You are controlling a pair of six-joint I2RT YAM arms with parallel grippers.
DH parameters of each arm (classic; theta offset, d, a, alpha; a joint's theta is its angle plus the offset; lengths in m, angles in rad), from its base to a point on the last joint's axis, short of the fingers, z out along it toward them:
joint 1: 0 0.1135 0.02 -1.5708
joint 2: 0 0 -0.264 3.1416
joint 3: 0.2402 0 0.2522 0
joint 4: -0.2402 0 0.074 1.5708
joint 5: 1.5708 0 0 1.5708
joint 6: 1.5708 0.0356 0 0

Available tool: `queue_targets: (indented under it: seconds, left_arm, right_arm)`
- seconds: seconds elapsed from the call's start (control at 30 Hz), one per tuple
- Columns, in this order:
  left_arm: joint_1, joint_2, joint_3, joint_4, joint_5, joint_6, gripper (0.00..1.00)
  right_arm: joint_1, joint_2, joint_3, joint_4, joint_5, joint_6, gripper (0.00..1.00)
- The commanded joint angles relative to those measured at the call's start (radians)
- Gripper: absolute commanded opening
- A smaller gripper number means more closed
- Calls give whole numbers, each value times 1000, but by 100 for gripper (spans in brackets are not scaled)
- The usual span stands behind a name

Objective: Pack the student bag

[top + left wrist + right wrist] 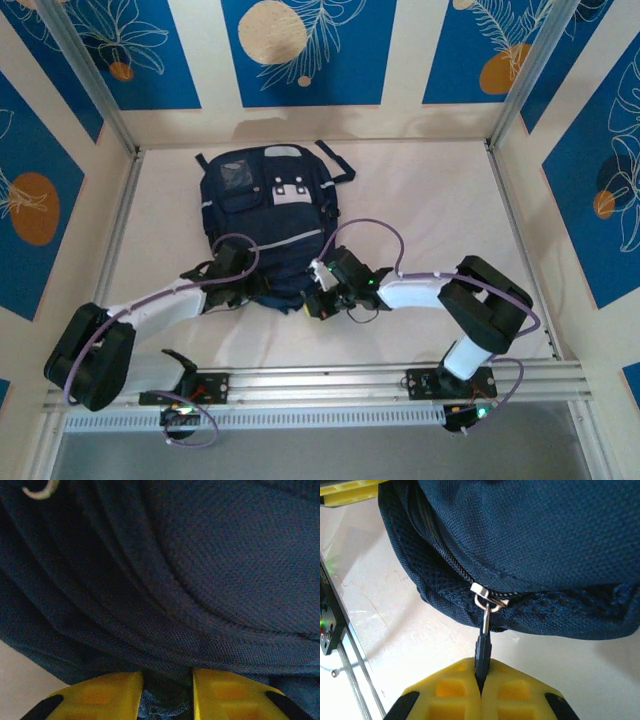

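My right jaws clamp the zipper pull (480, 652); my left jaws pinch fabric of the student bag (268, 225), directly ahead of both. Risk: an oblique tug slips the thin pull free.

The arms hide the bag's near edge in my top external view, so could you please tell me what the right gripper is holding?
Observer: The right gripper is shut on the dark zipper pull of the student bag.
Operator: Thank you. Where is the slider?
Observer: The metal slider sits near the bag's edge closest to that gripper, with zipper teeth running up-left from it.
Operator: And the left gripper, please?
Observer: The left gripper has a fold of the bag's navy fabric pinched between its yellow fingers.
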Motion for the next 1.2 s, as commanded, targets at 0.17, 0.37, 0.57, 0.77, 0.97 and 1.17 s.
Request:
queue_targets:
  seconds: [0.17, 0.37, 0.57, 0.77, 0.97, 1.17]
  left_arm:
    - [-24, -44, -30, -192, -118, 109, 30]
    - [-64, -49, 4, -235, -155, 128, 31]
    - [-58, -44, 87, -268, -205, 77, 47]
    - [-6, -2, 227, -398, -242, 27, 52]
    - [1, -188, 235, -518, -274, -6, 61]
    - [9, -348, 105, -481, -168, -113, 58]
  right_arm:
    - [148, 23, 32, -136, -93, 13, 0]
    - [203, 35, 73, -134, -132, 3, 0]
    - [223, 93, 139, -123, -148, 0, 0]
    - [209, 174, 250, -83, -116, 26, 0]
    - [174, 270, 344, -61, -104, 79, 0]
    - [153, 282, 331, 3, -112, 126, 0]
